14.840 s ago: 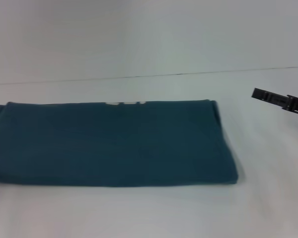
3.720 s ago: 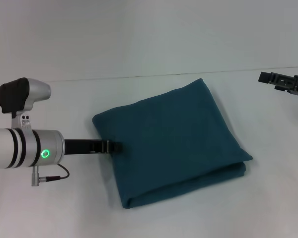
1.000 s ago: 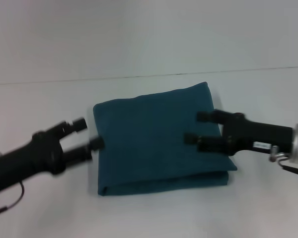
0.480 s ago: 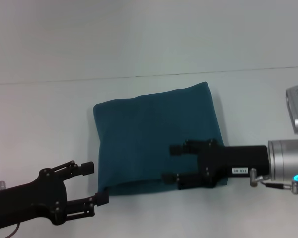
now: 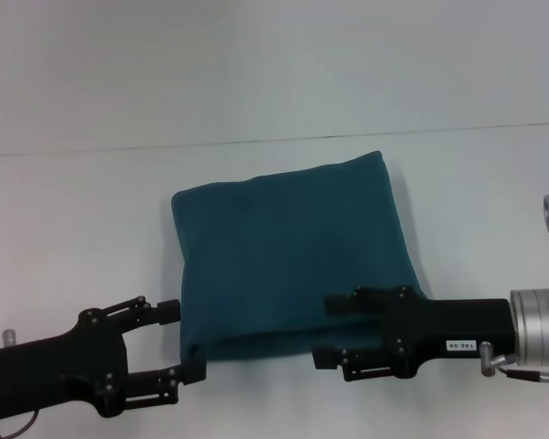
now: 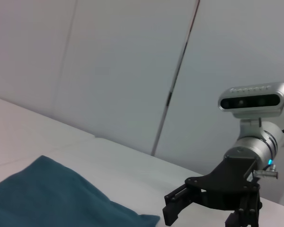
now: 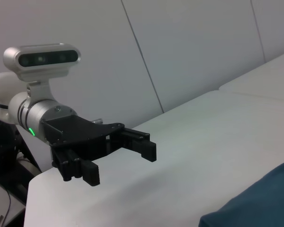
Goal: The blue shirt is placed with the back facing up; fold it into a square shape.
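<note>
The blue shirt [image 5: 288, 251] lies folded into a rough square on the white table, plain side up, with no lettering showing. My left gripper [image 5: 181, 340] is open at the shirt's near left corner, one finger beside the left edge and one in front of the near fold. My right gripper [image 5: 328, 331] is open at the near right part, its upper finger over the cloth and its lower finger in front of the near edge. Neither holds cloth. The left wrist view shows the shirt [image 6: 47, 196] and the right gripper [image 6: 169, 207]. The right wrist view shows the shirt's corner [image 7: 260, 201] and the left gripper [image 7: 120, 163].
The white table [image 5: 82, 210] spreads bare around the shirt, and its far edge [image 5: 256, 141] meets a pale wall. The right arm's silver wrist [image 5: 535, 329] lies along the table's near right side. The left arm's black forearm [image 5: 37, 375] lies at the near left.
Both grippers have drawn back toward the near edge. The right gripper has moved above the shirt toward its near right edge. The shirt has stayed still over the last half second.
</note>
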### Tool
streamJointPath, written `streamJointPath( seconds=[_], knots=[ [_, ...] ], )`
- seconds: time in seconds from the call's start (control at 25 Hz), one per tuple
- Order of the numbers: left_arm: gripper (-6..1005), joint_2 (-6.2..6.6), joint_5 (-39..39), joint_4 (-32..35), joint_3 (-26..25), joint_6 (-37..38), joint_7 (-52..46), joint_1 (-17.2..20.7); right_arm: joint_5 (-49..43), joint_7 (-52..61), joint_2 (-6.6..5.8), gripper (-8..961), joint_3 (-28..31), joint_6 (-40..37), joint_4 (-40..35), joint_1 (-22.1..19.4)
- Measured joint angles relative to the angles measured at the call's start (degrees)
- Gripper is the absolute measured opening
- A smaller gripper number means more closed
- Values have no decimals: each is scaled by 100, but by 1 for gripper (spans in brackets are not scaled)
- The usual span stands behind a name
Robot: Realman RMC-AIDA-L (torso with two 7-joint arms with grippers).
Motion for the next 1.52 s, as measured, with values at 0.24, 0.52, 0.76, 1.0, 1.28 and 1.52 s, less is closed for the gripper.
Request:
streamJointPath(
  seconds=[0.24,0.52,0.76,1.0,1.28,1.52],
  knots=[
    [860,1,78,-22,8,51,-107,-36,-8,-52,-19,914,-27,-24,24,-29],
    [859,-5,122,-51,15,81,-357,-29,-49,-114,-12,915,-41,-8,38,-60],
    [860,-12,321,-54,35,93,-515,-40,-113,-124,-8,915,-60,-26,38,-80],
    [859,-25,323,-61,42,97,-520,-24,-249,-111,11,915,-48,-24,45,-70],
    [860,-26,319,-71,40,97,-543,-18,-254,-85,14,915,-36,-40,46,-79],
    [859,-26,320,-71,39,97,-596,-21,-255,-109,22,914,-39,-39,46,-63]
  ],
)
